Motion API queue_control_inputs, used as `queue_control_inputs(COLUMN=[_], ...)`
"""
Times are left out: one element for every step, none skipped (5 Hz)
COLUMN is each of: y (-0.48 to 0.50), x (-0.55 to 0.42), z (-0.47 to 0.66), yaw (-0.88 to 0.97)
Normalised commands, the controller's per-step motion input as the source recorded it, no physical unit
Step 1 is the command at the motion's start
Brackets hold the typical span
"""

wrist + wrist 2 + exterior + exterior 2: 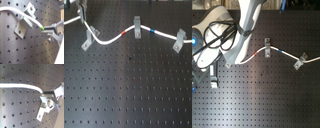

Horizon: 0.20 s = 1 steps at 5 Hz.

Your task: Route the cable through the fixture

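The white cable runs across the black board, with a red band and a blue band on either side of the middle clip. It lies in the middle clip and in the right clip. At the first exterior view's left it crosses the top of the left clip. My gripper is just beyond that clip. In the first wrist view the cable crosses the clip and ends in my gripper, which is shut on it. The second wrist view shows the same grip.
The board is a black perforated plate with rows of holes. In the second exterior view my white arm and black hoses cover the upper left and hide the gripper; the cable leaves the second exterior view's right edge.
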Motion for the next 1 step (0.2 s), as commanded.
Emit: queue_control_inputs(y=[0.065], x=[-0.059], z=[0.49], yaw=[0.0])
